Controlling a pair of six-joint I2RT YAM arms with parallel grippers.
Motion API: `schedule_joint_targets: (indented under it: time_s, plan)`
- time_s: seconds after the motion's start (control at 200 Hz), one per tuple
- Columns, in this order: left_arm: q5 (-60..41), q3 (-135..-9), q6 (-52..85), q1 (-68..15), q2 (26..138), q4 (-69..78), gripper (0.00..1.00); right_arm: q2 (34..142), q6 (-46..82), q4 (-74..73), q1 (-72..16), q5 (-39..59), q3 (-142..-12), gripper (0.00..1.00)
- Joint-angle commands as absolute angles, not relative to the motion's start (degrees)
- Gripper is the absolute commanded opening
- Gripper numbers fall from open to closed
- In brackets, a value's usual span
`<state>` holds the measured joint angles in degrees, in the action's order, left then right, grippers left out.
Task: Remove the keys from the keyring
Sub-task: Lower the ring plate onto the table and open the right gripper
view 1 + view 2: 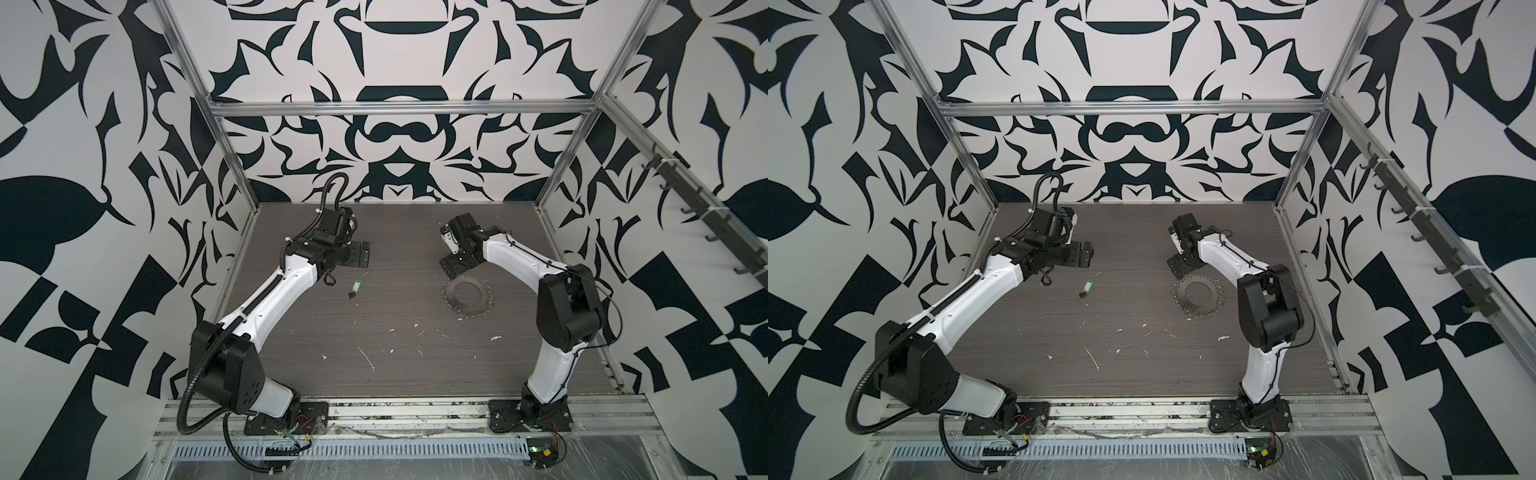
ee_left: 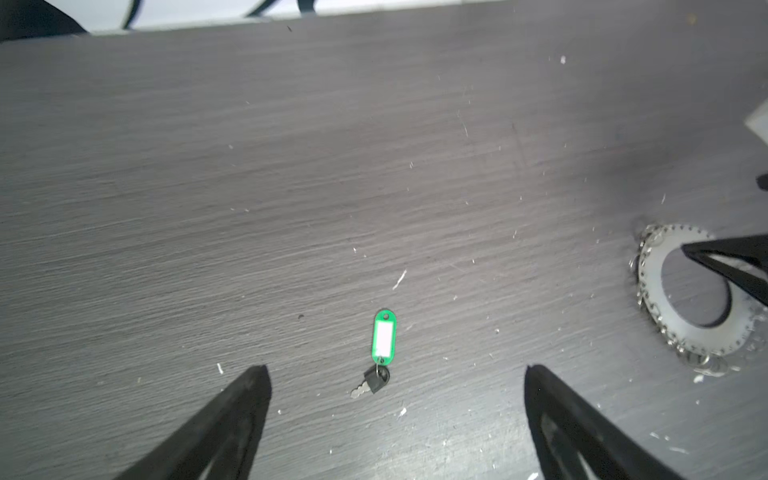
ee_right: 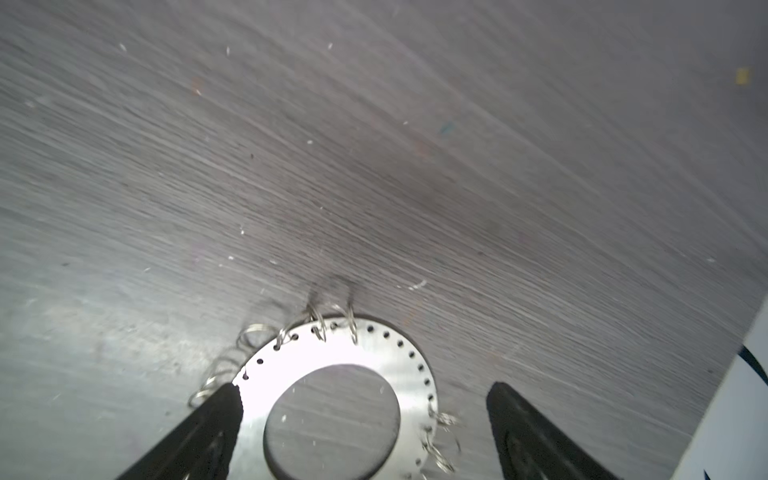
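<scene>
Left gripper (image 2: 395,369): jaws are spread wide, nothing is held. Just beyond it the keys (image 2: 383,338), a dark key on a green tag, are seen lying free on the table (image 1: 395,353). Right gripper (image 3: 365,388): likewise spread and empty, shown over the flat-lying keyring (image 3: 332,353), well apart from the keys. Bare tabletop is seen between them and beyond, up to the patterned wall (image 1: 415,166).
</scene>
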<state>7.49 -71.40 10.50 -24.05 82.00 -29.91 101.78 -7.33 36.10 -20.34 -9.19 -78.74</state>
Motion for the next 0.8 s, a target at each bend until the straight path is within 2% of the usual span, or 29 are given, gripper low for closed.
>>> schedule_joint_targets:
  time_s: [0.0,0.16,0.245,0.325,0.445,0.57,0.715,0.795]
  plan:
    - [8.96,-66.53,9.32,-22.29,76.02,-21.0,0.99,89.09,-2.57,26.92,-18.1,-10.53,-70.4,0.99]
    - [18.72,-50.11,5.15,-18.93,65.7,4.71,1.0,72.35,2.55,-3.81,-13.39,-14.34,-43.8,0.99]
    - [23.73,-41.34,1.37,-17.42,62.95,18.27,1.0,68.12,2.64,-14.18,-12.68,-19.05,-34.15,0.99]
    - [26.03,-35.57,-1.11,-15.79,61.76,24.93,1.0,66.89,2.12,-23.84,-12.32,-22.07,-26.48,1.0]
    - [31.17,-30.34,-2.26,-15.11,60.49,28.3,1.0,70.33,0.76,-38.52,-11.95,-24.87,-18.98,1.0]
    - [31.65,-24.81,-1.66,-13.66,58.91,32.08,0.99,77.76,-1.48,-52.71,-11.62,-25.38,-15.13,1.0]
    - [30.31,-19.6,-0.93,-12.31,58.58,37.19,0.99,84.82,-2.13,-59.23,-10.99,-22.33,-15.36,1.0]
    - [30.93,-18.88,-0.75,-11.96,60.34,38.8,1.0,90.62,-3.22,-67.48,-10.99,-20.92,-13.64,1.0]
